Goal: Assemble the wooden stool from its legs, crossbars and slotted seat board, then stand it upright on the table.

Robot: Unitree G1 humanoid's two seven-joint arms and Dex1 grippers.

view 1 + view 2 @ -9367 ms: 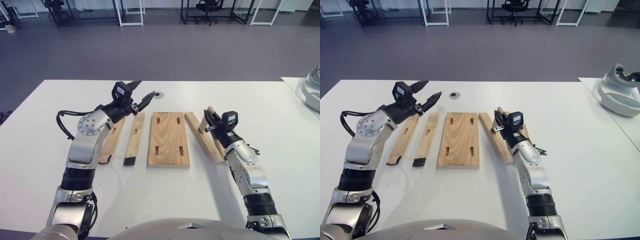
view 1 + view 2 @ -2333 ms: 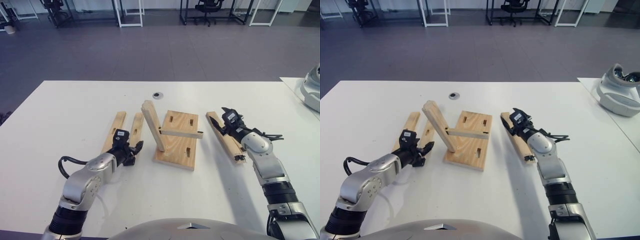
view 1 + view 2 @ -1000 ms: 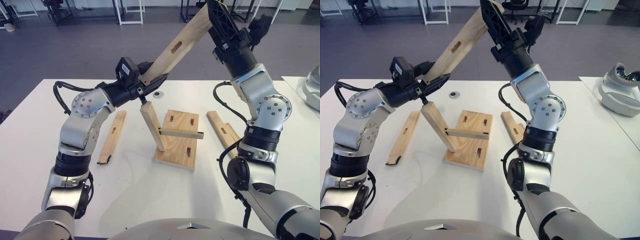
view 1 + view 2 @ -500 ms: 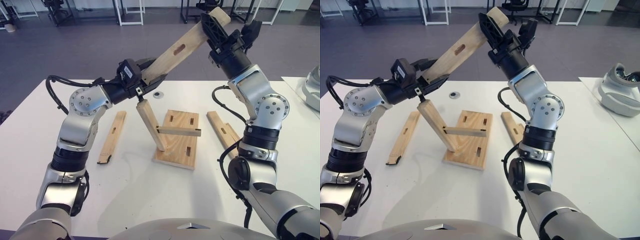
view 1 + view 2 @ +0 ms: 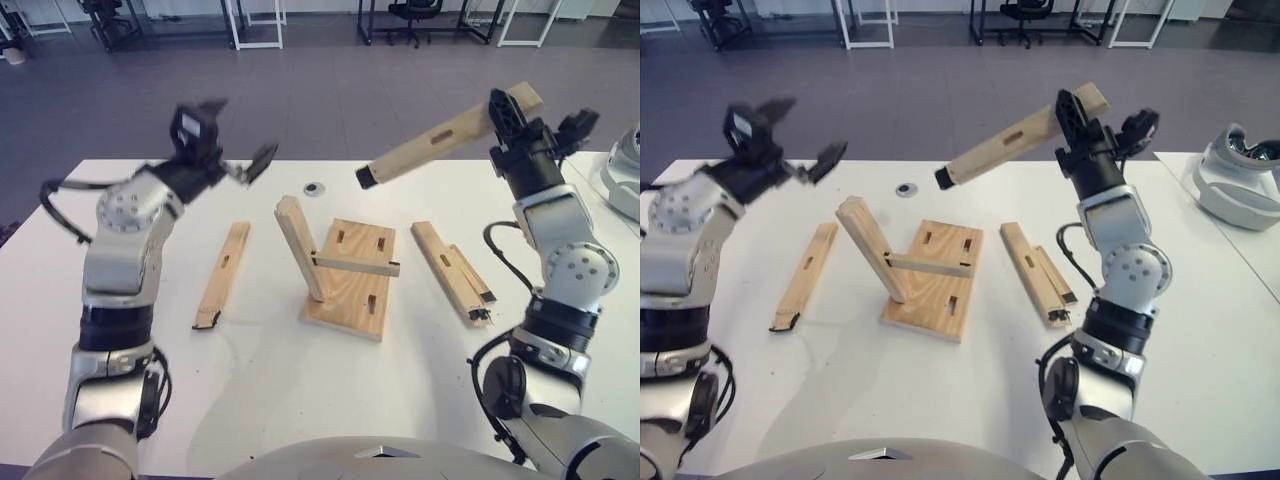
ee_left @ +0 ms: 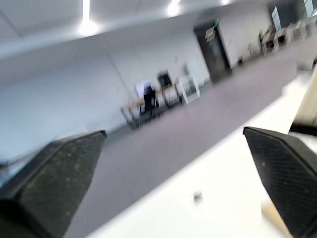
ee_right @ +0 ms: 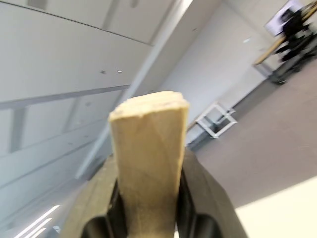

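Holding: the right jaws are clamped on a wooden leg [image 5: 430, 148] near its upper end, high in the air well to the right of the seat board [image 5: 345, 308].
Held leg's pose: it slants down toward the robot's left. Its dark-capped lower tip hangs in the air beyond the seat board's far edge, touching nothing.
Left jaws: spread wide and empty, raised in the air well to the left of the seat board.
Seat board: lies flat on the desk [image 5: 300, 400]. One standing leg [image 5: 298, 248] leans at its left side, and a crossbar [image 5: 356, 265] runs from that leg across the board.
Spare parts: one flat leg [image 5: 222, 272] lies left of the seat board, and two more pieces [image 5: 452, 268] lie side by side to its right.
Handling: the held leg looks stiff, solid and light enough for one arm, but it is long. Gripped at the end, its free tip is likely to swing, and the smooth wood may pivot in the jaws. A second hold nearer the lower end would probably steady it for seating.
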